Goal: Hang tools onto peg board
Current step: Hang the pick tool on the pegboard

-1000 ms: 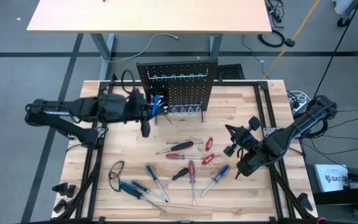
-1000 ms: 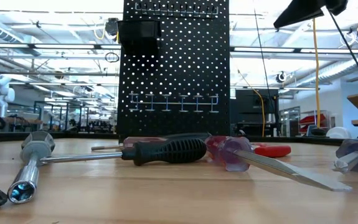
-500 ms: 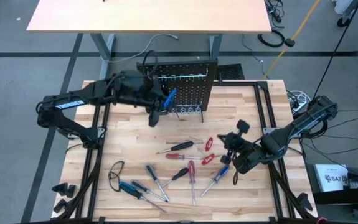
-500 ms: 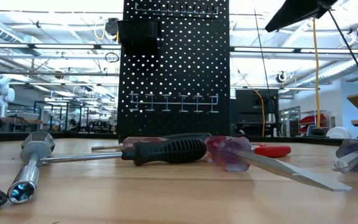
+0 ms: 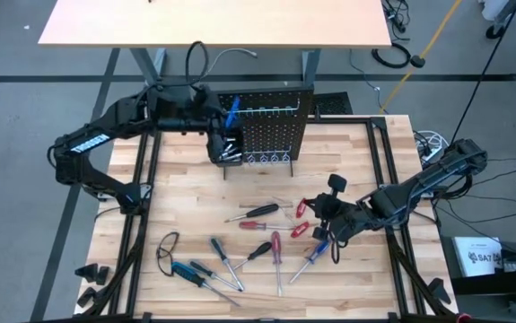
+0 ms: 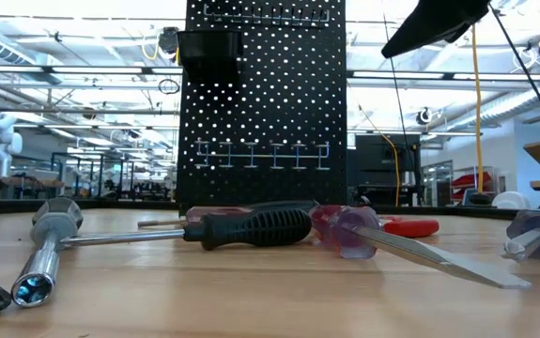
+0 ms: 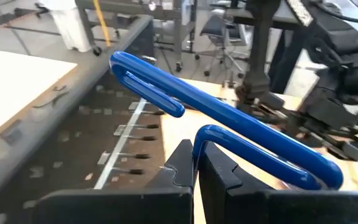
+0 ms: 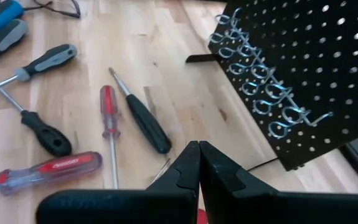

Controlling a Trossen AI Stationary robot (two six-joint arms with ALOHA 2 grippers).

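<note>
The black peg board (image 5: 264, 126) stands upright at the table's far middle, with metal hooks (image 8: 259, 87) on its face. My left gripper (image 5: 225, 131) is raised beside the board's upper left corner, shut on a bent blue hook (image 7: 228, 118) that sticks out ahead of it over the board's top hooks (image 7: 126, 146). Several screwdrivers lie flat on the table, among them a black-handled one (image 5: 262, 211) and a red-handled one (image 5: 275, 247). My right gripper (image 5: 327, 229) hovers shut over the right-hand tools with nothing between its fingers (image 8: 198, 158). My left gripper pinches the blue hook near its free end (image 7: 201, 135) between its two fingers (image 7: 182, 163). The hook is lifted clear and stretches slantwise ahead of the fingers, its other end (image 7: 147, 78) free above. The fingers themselves hide the exact place of contact.
A black looped cord (image 5: 167, 247) lies at the table's near left. In the low view a socket driver (image 6: 44, 253) and a black-handled screwdriver (image 6: 251, 226) lie in front of the board (image 6: 265, 103). Bare wood lies left of the board (image 5: 172, 179).
My left gripper has risen and gone toward the table's far edge, carrying the bent blue hook from beside the board's left side up to its upper left corner. My right gripper has crept toward the table's left and turned at the wrist, staying shut.
</note>
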